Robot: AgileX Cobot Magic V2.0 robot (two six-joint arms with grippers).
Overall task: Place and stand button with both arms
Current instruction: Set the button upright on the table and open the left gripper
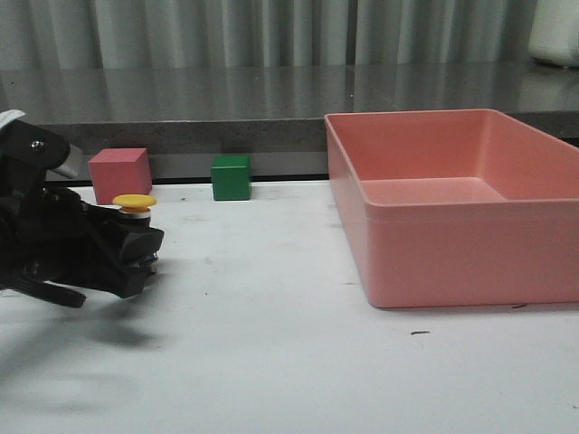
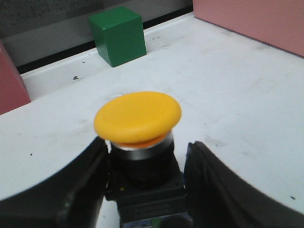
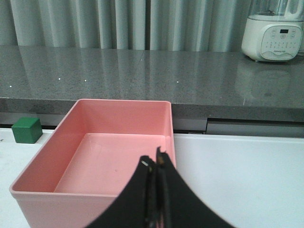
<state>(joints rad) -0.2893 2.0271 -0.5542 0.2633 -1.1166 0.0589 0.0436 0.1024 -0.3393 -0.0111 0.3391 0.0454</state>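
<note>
The button [image 2: 140, 142] stands upright with its yellow cap [image 1: 134, 201] on top, black body below, at the left of the white table. My left gripper [image 2: 145, 190] is low over the table [image 1: 271, 344], its black fingers [image 2: 71, 190] close on both sides of the button's body and shut on it; it also shows in the front view [image 1: 136, 249]. My right gripper [image 3: 156, 164] is shut and empty, held above the pink bin's [image 3: 95, 156] near right corner; it is out of the front view.
A pink cube [image 1: 119, 174] and a green cube [image 1: 231, 176] stand at the table's back edge behind the button. The large pink bin [image 1: 452, 262] fills the right side. A grey counter with a white appliance [image 3: 273, 35] runs behind.
</note>
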